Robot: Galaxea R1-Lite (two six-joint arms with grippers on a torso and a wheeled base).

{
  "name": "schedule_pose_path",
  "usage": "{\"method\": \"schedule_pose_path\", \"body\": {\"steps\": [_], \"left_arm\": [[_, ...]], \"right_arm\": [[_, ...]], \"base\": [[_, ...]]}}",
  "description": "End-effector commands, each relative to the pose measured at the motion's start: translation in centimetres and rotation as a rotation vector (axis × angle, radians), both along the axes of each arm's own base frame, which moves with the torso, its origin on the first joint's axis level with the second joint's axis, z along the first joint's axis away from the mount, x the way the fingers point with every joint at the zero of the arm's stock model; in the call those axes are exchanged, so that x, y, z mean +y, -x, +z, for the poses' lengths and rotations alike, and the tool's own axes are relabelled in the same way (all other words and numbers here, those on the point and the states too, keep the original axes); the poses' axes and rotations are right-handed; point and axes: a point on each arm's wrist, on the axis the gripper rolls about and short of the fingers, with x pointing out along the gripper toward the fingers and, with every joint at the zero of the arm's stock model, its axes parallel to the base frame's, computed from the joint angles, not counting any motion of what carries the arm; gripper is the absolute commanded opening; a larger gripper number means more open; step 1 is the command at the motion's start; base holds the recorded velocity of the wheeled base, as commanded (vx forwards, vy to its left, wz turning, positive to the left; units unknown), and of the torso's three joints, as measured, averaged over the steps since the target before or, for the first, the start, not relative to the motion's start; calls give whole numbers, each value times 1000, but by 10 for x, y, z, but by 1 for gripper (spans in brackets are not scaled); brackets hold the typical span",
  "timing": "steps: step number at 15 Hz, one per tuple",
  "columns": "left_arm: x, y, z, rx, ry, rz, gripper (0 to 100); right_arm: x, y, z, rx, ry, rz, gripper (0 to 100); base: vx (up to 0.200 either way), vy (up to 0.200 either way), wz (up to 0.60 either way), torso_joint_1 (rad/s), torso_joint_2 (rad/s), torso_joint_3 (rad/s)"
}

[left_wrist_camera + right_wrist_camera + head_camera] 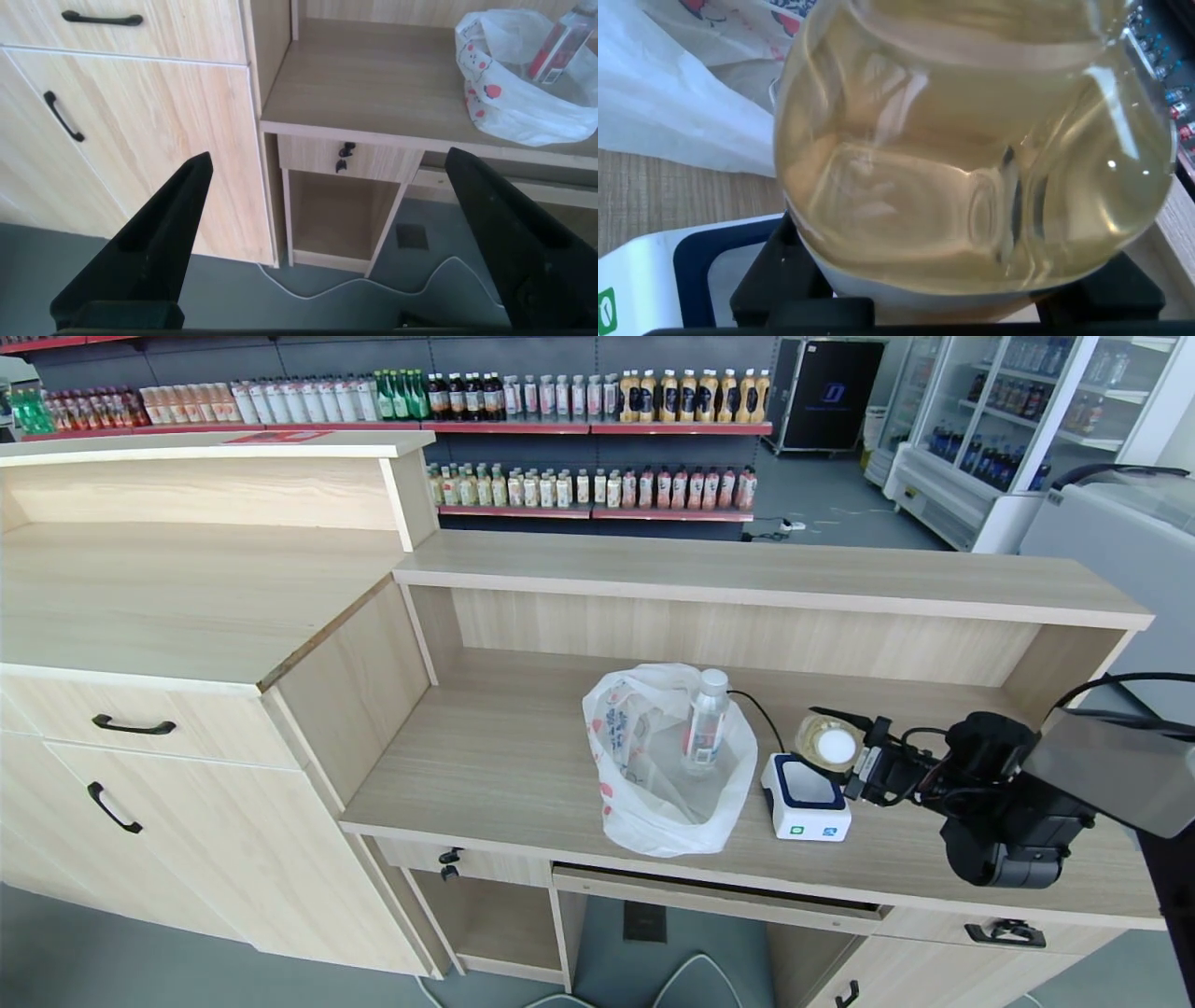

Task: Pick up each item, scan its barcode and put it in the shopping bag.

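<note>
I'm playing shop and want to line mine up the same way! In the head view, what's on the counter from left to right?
The bag → scanner → right pincer holding a bottle.

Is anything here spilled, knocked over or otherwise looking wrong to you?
Nothing looks spilled or broken. The only oddity is the yellow drink bottle upright in mid-air above the scanner, but the right gripper is holding it there, capped. The water bottle stands upright in the shopping bag.
</note>
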Motion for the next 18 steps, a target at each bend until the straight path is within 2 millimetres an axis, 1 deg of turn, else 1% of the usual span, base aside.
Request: {"method": "schedule_pose_path", "body": {"steps": [1,8,18], "left_arm": [[0,0,0,-1,0,1,100],[0,0,0,-1,0,1,100],[0,0,0,-1,0,1,100]], "right_arm": [[2,-2,-3,1,0,5,0],[5,-11,-7,-1,-17,15,0],[4,-12,-6,3,-25,16,0]], "base": [[0,0,0,0,0,0],[0,0,0,0,0,0],[0,0,0,0,0,0]]}}
